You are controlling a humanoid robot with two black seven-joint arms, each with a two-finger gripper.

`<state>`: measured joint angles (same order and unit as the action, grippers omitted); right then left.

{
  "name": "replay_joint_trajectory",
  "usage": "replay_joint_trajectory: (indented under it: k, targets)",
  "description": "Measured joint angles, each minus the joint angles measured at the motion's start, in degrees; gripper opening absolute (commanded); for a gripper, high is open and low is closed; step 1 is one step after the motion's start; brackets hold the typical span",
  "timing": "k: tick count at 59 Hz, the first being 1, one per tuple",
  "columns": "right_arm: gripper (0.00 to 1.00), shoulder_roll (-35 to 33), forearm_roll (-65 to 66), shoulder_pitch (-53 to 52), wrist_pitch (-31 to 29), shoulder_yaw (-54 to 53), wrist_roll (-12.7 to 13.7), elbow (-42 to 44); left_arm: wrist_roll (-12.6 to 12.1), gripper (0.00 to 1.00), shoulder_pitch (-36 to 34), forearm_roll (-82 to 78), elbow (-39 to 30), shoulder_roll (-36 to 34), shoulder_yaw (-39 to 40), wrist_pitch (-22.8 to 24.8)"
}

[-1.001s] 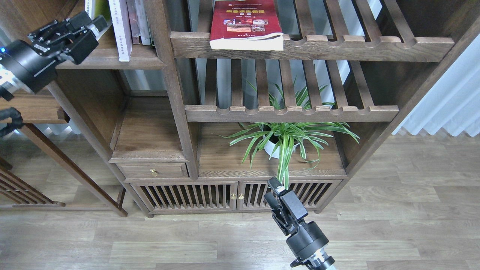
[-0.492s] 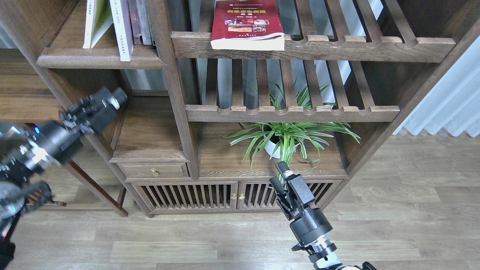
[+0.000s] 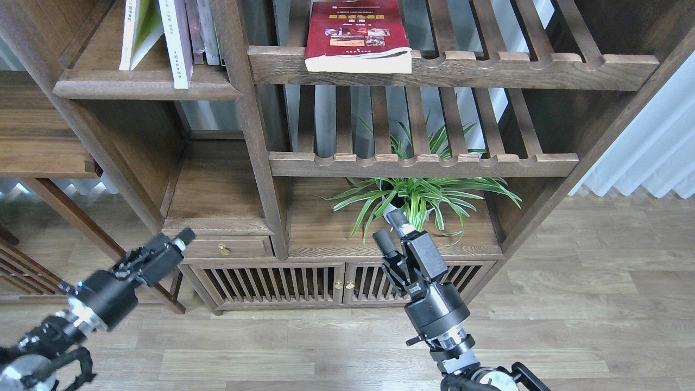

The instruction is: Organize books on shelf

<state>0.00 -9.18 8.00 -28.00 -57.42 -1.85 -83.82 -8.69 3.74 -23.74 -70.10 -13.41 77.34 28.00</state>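
The dark red book [image 3: 355, 32] lies flat on the upper slatted rack, its page edge over the front rail. The yellow-green book [image 3: 138, 30] leans against the white-lavender book [image 3: 176, 43], which stands upright on the solid dark-brown shelf [image 3: 108, 87] at the upper left. My left gripper [image 3: 182, 240] is low at the left, in front of the drawer, far below the shelf and holding nothing; its fingers cannot be told apart. My right gripper [image 3: 392, 231] is open and empty in front of the plant, well below the red book.
Several more books [image 3: 203, 32] stand to the right of the white-lavender one. A potted spider plant [image 3: 418, 198] fills the bay under the lower slatted rack [image 3: 423, 163]. Below are a small drawer [image 3: 222, 248] and slatted cabinet doors [image 3: 271, 283]. A low side table [image 3: 43, 157] stands at the left.
My left arm has dropped from the upper left shelf to beside the drawer, leaving the yellow-green book leaning there. My right gripper has risen toward the plant.
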Motion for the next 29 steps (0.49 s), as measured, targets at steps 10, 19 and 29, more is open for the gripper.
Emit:
replay_joint_trajectory:
  k: [10, 19, 29]
  targets:
    - [0.98, 0.0, 0.1, -6.3, 0.0, 2.8, 0.0, -0.1, 0.0, 1.00, 1.6, 0.4, 2.8, 0.8, 0.0, 0.0]
    - [0.98, 0.0, 0.1, -11.9, 0.9, 3.1, -0.1, -0.1, 0.0, 1.00, 1.8, 0.7, 4.3, 1.0, 0.3, 0.0]
    - [0.98, 0.0, 0.1, -17.5, 8.7, 3.1, -2.7, 0.0, -0.1, 1.00, 1.8, 0.7, 4.6, 1.1, 0.5, 0.0]
